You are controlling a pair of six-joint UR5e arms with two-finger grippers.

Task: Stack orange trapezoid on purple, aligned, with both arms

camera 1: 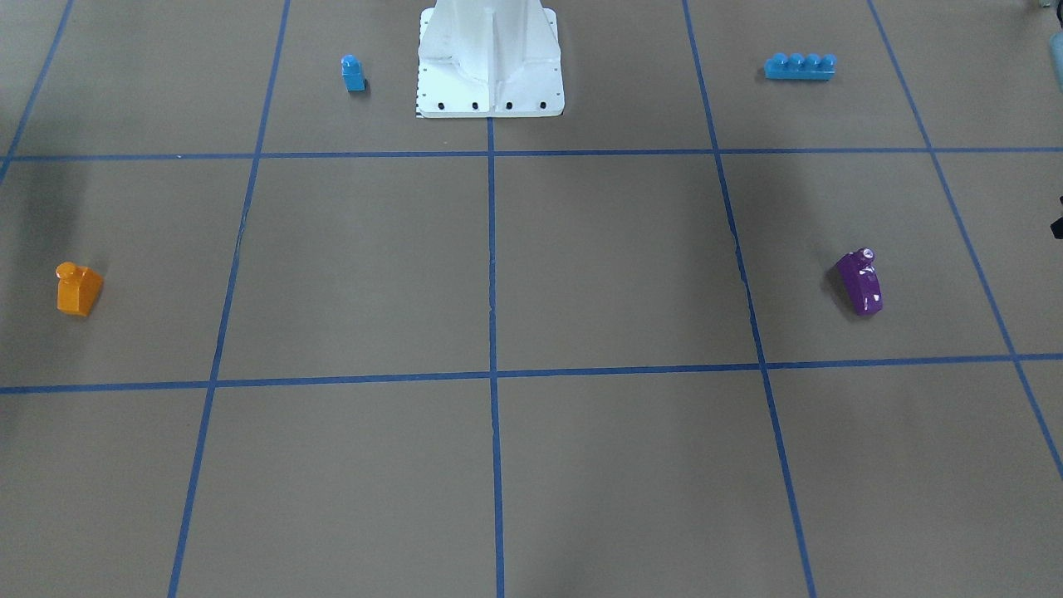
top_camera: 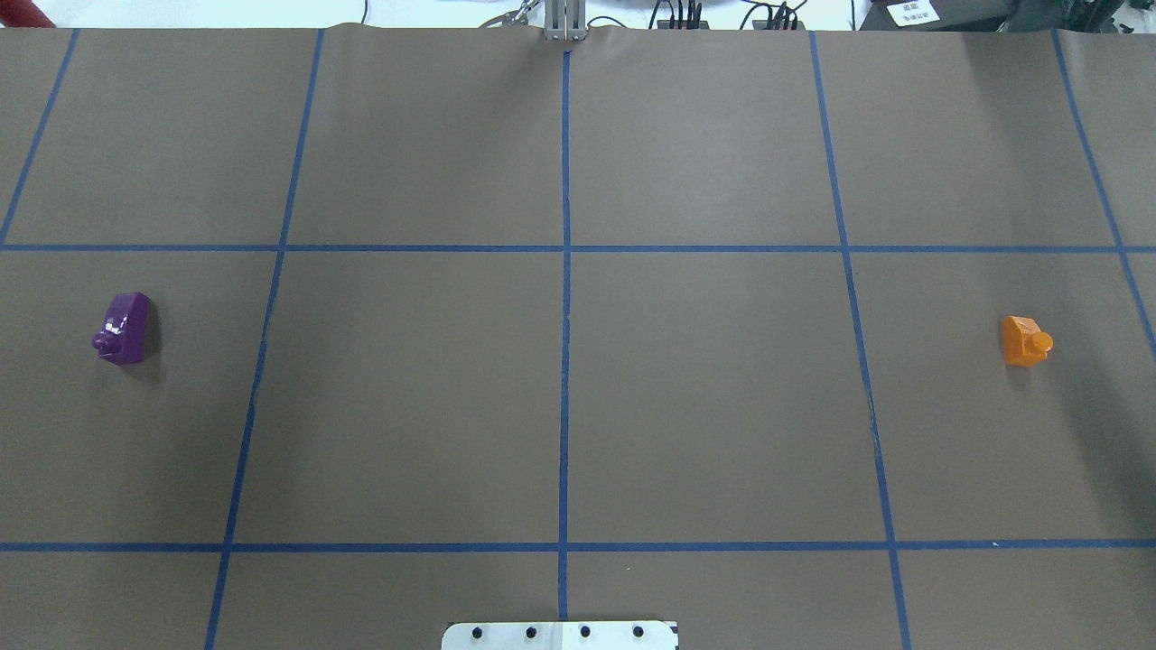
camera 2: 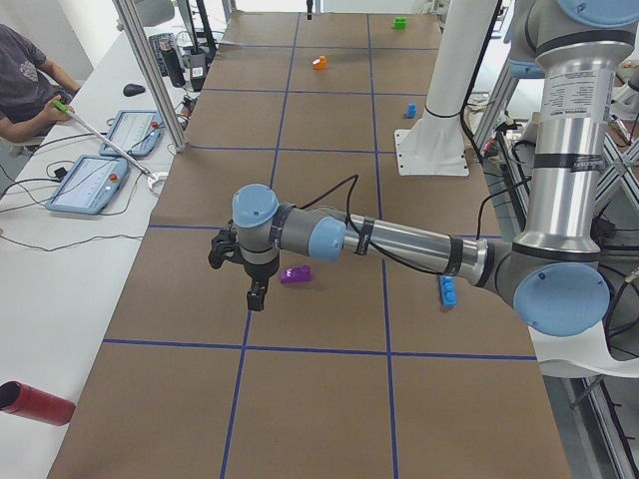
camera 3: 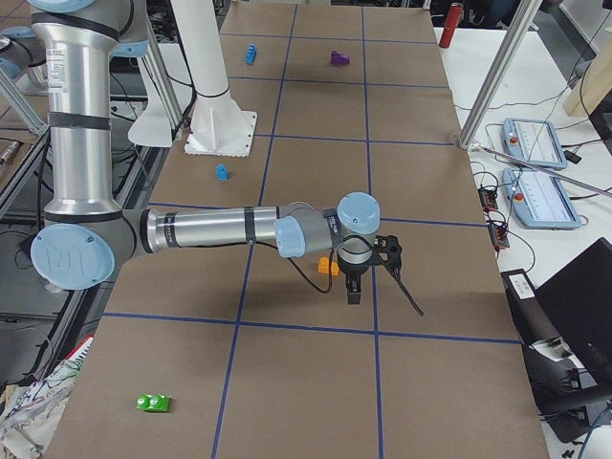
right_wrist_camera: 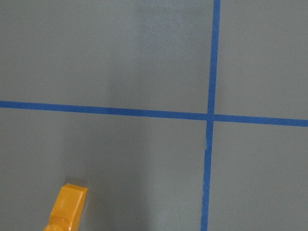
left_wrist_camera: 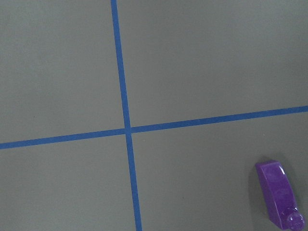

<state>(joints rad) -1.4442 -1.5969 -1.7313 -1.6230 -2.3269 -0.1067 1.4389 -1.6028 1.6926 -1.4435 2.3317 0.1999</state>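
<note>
Orange trapezoid (right_wrist_camera: 70, 204), partly out of right wrist view

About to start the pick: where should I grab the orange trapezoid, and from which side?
Come straight down with the right end effector and close on the orange trapezoid by its two flat side walls, below the stud. It stands upright, stud up; the sloped face would probably let a finger slide.

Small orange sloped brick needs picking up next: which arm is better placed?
Right. The small orange plastic sloped brick lies on the robot's right side, and the right gripper hangs close beside it. The left gripper is at the far end, near the glossy purple sloped brick.
</note>
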